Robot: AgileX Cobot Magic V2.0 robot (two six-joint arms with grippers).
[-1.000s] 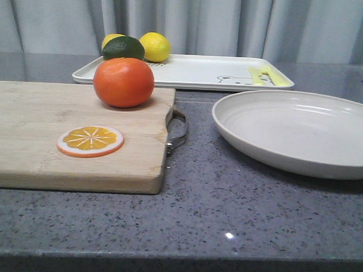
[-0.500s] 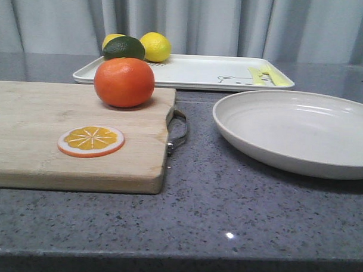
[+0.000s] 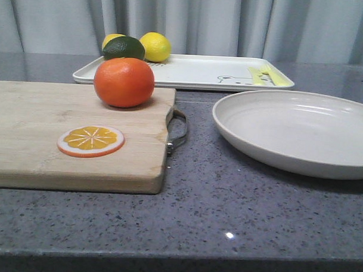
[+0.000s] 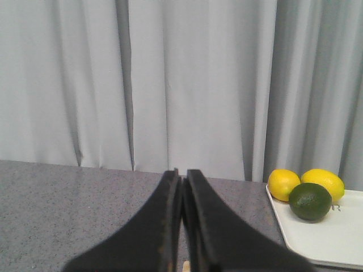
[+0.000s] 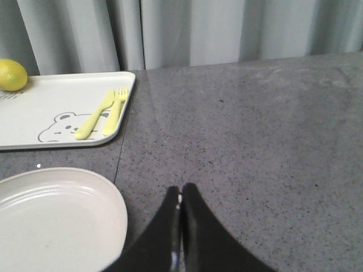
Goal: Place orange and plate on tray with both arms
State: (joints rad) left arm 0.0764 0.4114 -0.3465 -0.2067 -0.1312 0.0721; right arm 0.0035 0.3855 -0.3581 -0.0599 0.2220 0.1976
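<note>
The orange (image 3: 124,81) sits on the far right part of a wooden cutting board (image 3: 38,137). The off-white plate (image 3: 298,131) lies on the table to the right; its edge shows in the right wrist view (image 5: 57,218). The white tray (image 3: 195,71) with the bear drawing lies behind both; it also shows in the right wrist view (image 5: 57,116) and the left wrist view (image 4: 332,238). No gripper shows in the front view. My left gripper (image 4: 181,173) is shut and empty. My right gripper (image 5: 181,188) is shut and empty, just right of the plate.
Two lemons (image 3: 155,47) and a dark green lime (image 3: 123,48) sit at the tray's far left corner. An orange slice disc (image 3: 90,140) lies on the board. Yellow cutlery lies at the tray's right end. Grey curtains hang behind the table.
</note>
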